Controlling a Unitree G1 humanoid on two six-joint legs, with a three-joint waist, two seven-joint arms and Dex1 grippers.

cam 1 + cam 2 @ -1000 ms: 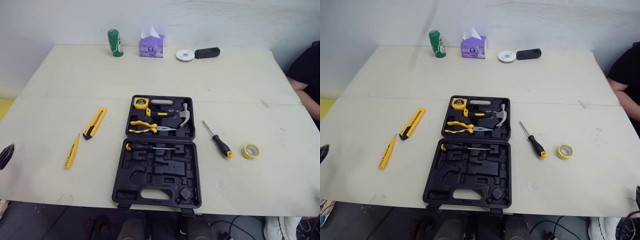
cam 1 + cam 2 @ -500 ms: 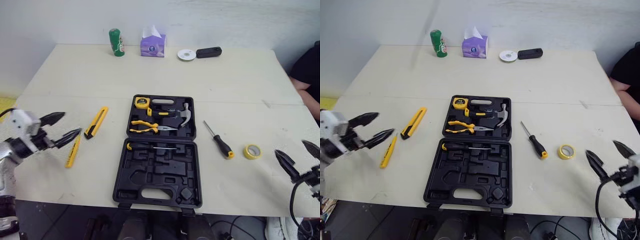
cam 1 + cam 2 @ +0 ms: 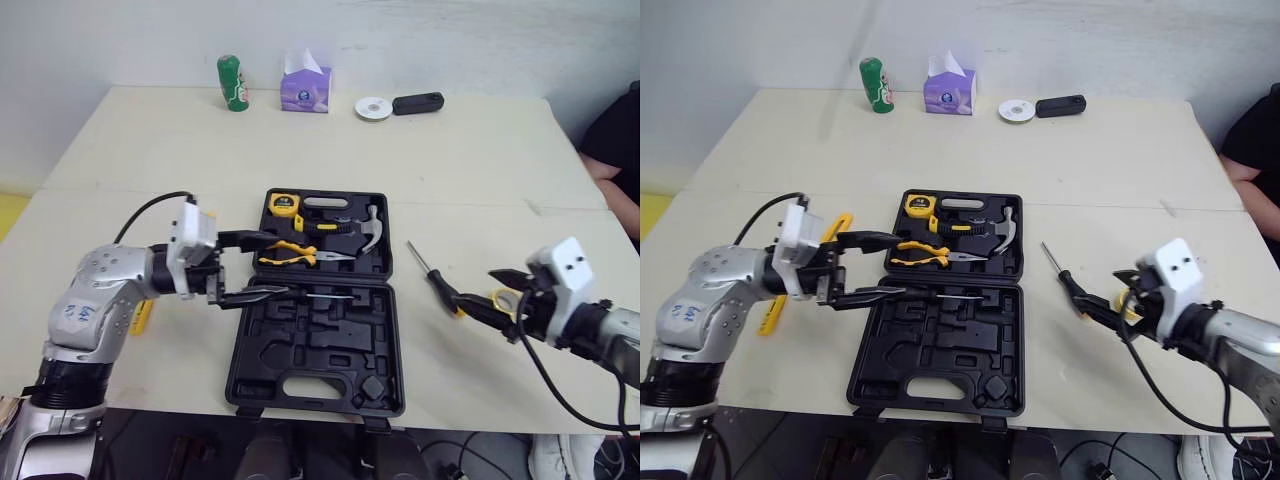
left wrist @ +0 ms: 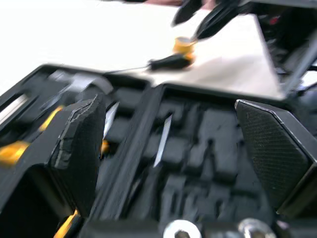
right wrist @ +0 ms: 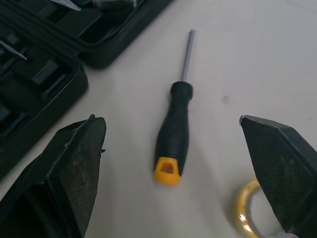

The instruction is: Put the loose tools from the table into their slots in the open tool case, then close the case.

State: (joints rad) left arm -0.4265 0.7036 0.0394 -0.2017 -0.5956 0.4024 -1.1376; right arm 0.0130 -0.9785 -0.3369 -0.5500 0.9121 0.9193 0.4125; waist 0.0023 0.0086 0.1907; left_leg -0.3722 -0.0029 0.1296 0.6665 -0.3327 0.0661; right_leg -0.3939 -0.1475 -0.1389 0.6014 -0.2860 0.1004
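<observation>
Swings both arms in from the table's point(image 3: 480, 170) edges. Spreads left gripper point(image 3: 275, 264) wide, empty, over tool case point(image 3: 315, 350) hinge; frames screwdriver point(image 5: 173, 134) handle inside wide-open, empty right gripper point(image 3: 474, 286).

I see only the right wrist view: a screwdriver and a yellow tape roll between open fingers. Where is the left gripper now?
Observer: The left gripper is open over the tool case, above its hinge.
Operator: What does the case hold already?
Observer: A tape measure, a hammer and pliers sit in the far half.
Operator: What is loose on the left side?
Observer: A yellow tester pen and a yellow utility knife.
</observation>
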